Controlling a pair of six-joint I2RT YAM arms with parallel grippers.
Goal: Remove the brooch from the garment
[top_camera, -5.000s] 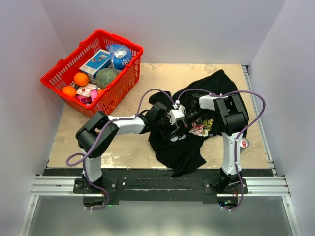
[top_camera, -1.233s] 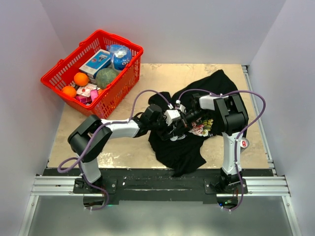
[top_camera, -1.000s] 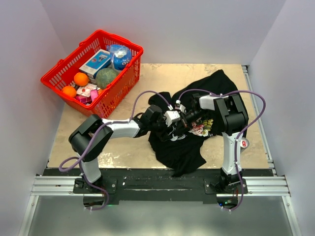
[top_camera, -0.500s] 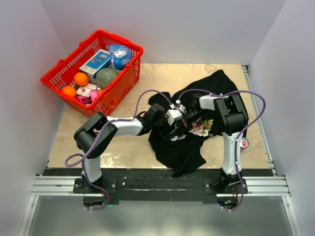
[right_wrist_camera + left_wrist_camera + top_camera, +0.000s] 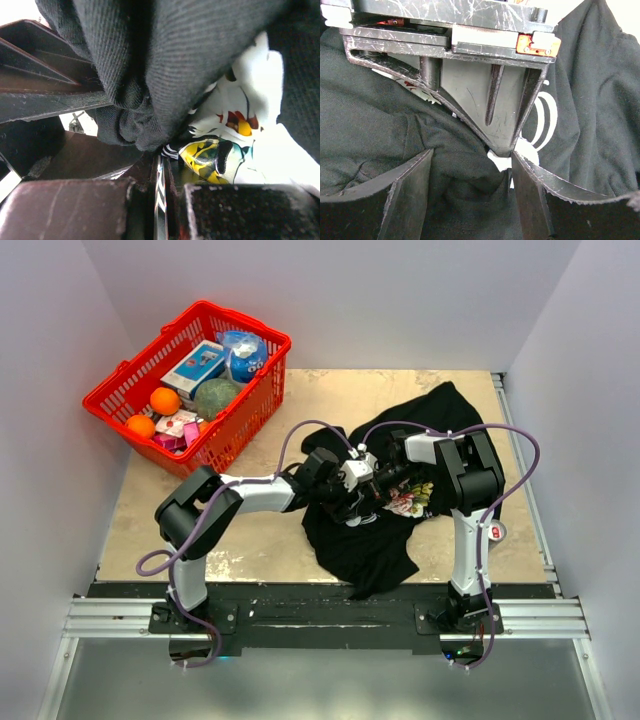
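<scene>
The garment (image 5: 370,540), a black T-shirt with a floral print (image 5: 408,502), lies crumpled at the centre right of the table. Both grippers meet on it just left of the print. My left gripper (image 5: 350,490) has a bunched fold of black cloth (image 5: 465,165) lying loose between its part-open fingers (image 5: 410,195). My right gripper (image 5: 374,488) faces it, almost touching. In the right wrist view it (image 5: 161,185) is shut on a thin shiny striped disc seen edge-on, the brooch (image 5: 161,192), under a black fold (image 5: 175,55) and beside the print (image 5: 240,115). The brooch's blue face is hidden.
A red basket (image 5: 130,375) with oranges, boxes and a large blue-and-white round container stands at the back left. White walls close in the table at the back and on both sides. The right gripper's grey body (image 5: 485,95) fills the upper left wrist view.
The left gripper drew a little to the left about a second ago and has come back right against the right gripper. The right arm has not moved.
</scene>
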